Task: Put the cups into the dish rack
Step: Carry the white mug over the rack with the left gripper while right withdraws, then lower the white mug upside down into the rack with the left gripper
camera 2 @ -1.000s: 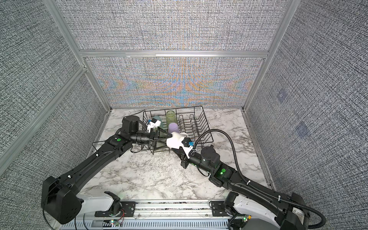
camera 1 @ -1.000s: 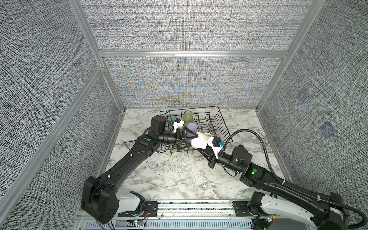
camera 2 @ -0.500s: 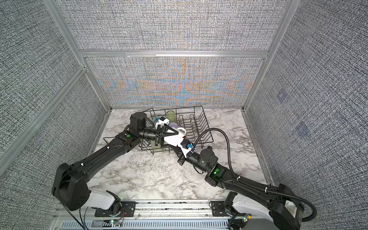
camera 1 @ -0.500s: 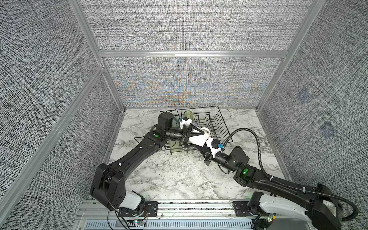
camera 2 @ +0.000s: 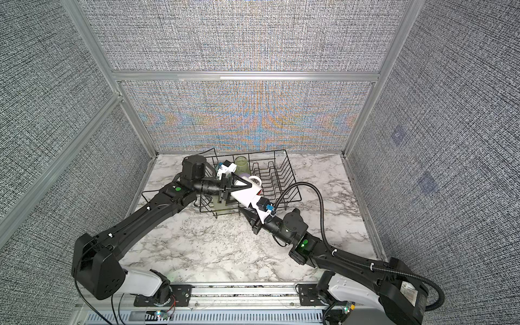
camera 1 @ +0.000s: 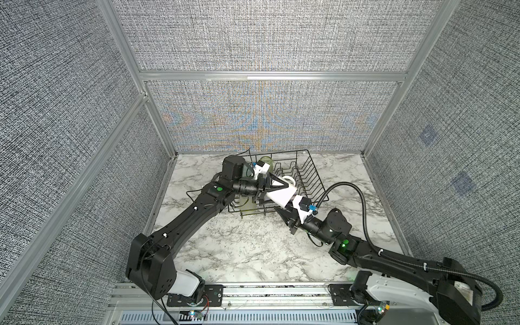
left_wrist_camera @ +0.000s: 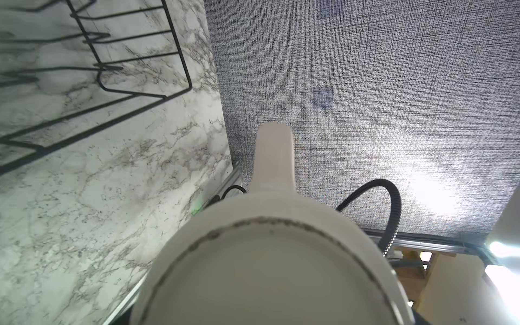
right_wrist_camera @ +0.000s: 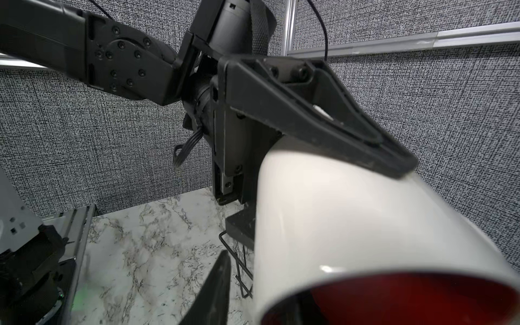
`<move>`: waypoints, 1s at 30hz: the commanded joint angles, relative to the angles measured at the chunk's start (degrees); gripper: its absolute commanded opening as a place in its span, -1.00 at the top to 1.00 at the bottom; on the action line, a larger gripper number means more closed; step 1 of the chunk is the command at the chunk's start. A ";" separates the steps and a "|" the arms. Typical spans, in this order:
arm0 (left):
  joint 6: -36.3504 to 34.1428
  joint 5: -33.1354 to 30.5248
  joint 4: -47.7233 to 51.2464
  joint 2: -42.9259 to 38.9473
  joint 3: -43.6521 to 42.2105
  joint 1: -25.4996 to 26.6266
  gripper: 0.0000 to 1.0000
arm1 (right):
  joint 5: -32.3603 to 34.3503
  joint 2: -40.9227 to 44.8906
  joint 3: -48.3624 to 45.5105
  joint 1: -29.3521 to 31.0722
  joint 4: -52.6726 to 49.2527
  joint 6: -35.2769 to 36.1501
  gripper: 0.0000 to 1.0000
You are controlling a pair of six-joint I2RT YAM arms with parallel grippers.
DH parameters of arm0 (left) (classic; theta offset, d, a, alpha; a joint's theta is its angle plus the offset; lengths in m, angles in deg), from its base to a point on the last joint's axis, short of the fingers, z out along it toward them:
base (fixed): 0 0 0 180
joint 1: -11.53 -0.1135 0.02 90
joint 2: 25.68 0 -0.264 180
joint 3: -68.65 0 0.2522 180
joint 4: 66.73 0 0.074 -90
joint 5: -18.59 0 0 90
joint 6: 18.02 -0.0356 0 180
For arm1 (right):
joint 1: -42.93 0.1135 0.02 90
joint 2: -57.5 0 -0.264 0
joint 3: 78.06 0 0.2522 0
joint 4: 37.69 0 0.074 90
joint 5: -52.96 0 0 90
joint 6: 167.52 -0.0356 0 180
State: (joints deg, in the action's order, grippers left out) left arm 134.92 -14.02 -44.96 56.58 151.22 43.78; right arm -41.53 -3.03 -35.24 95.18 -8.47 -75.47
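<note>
White cup (camera 1: 281,195), one; dish rack (camera 1: 310,172), one

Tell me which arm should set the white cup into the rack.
Left, probably. The left gripper clamps the white cup across the body at the dish rack; the right gripper is at the rim, one finger clear of the wall.

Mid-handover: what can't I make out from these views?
Whether the right gripper touches the white cup: right wrist view, cup hides one jaw.
Jaws of the left gripper: left wrist view, cup base blocks them.
Contents of the dish rack: both top views, left arm covers most.
</note>
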 commanded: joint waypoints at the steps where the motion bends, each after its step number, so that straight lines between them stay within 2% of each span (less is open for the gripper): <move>1: -7.01 -3.95 4.50 -0.32 1.84 -0.17 -0.31 | 1.68 0.59 -0.51 0.08 -2.59 0.26 0.18; 5: -13.52 -10.76 11.93 -0.69 4.04 -0.18 -0.29 | 2.94 2.71 -2.46 0.10 -3.51 -0.11 -0.06; 7: -18.96 -15.52 16.50 -0.87 5.38 -0.17 -0.27 | 4.69 4.81 -3.49 0.05 -6.59 -0.15 -0.16; 10: -24.66 -23.46 23.16 -1.01 7.13 -0.04 -0.23 | 7.38 8.32 -4.92 -0.06 -11.16 0.71 -0.25; 13: -26.54 -28.03 23.11 -1.23 6.17 0.12 -0.17 | 11.29 12.46 -4.51 -0.26 -19.42 0.94 -0.26; 17: -30.60 -30.69 25.44 1.57 7.82 1.10 -0.14 | 16.94 15.56 -4.09 -0.35 -27.60 0.07 -0.27; 20: -33.13 -30.40 26.82 4.63 9.49 1.74 -0.13 | 18.67 17.12 -3.93 -0.47 -30.29 -1.12 -0.27; 30: -39.11 -33.02 32.20 15.14 18.21 2.36 -0.08 | 21.35 16.98 -3.14 -0.98 -30.84 -2.74 -0.27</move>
State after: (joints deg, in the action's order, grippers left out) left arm 98.79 -46.52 -13.33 70.30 167.35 45.94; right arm -21.97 14.13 -39.11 94.24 -38.96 -77.29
